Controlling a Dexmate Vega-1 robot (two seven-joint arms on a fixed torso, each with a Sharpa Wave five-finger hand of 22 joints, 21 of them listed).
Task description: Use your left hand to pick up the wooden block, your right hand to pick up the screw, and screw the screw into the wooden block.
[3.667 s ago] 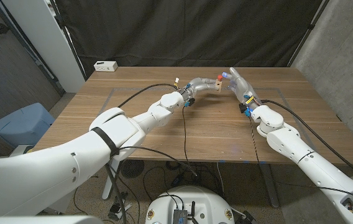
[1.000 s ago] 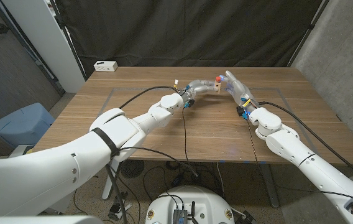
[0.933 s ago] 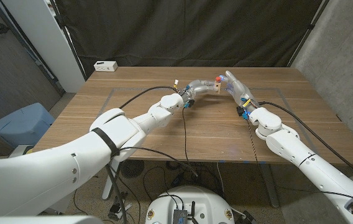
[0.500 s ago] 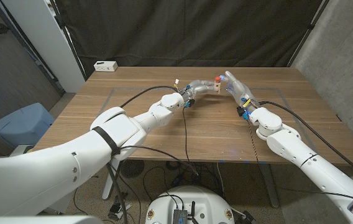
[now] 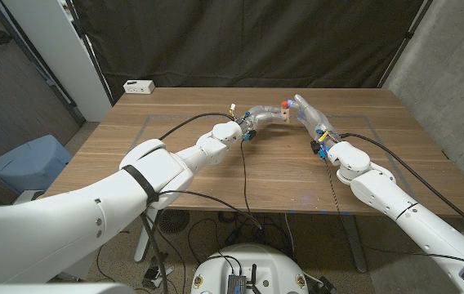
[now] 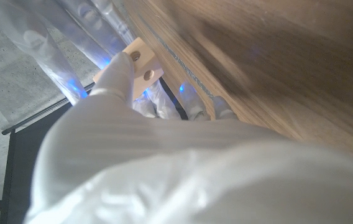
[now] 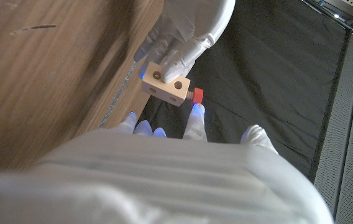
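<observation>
At the upper middle of the head view, above the far part of the table (image 5: 216, 175), one wooden block (image 5: 283, 115) is held by the left hand (image 5: 258, 113), whose fingers are closed on the block's left end. In the right wrist view, at the upper middle of the frame, the same block (image 7: 166, 85) is seen gripped from above by those fingers (image 7: 178, 57), with two round holes visible on one face. In the left wrist view, two holes are likewise seen on the block (image 6: 142, 61) at the upper left.

One screw (image 7: 197, 94) with a red head is seen just beside the block's end, at the tip of a finger of the right hand (image 7: 164, 146). In the head view the screw (image 5: 286, 104) shows as a red spot above the block, next to the right hand (image 5: 309, 113). Whether the screw is pinched or merely touched cannot be told, nor whether its shaft already sits in the block.

The block is judged light, stiff and unlikely to be damaged by a firm grip; it is best held by its side faces, so that the end facing the screw is left free. The screw is judged small, light and easily dropped or tilted; it is best taken by the head so that it can be turned.

Counted: one block, one screw, two holes shown on a face.
</observation>
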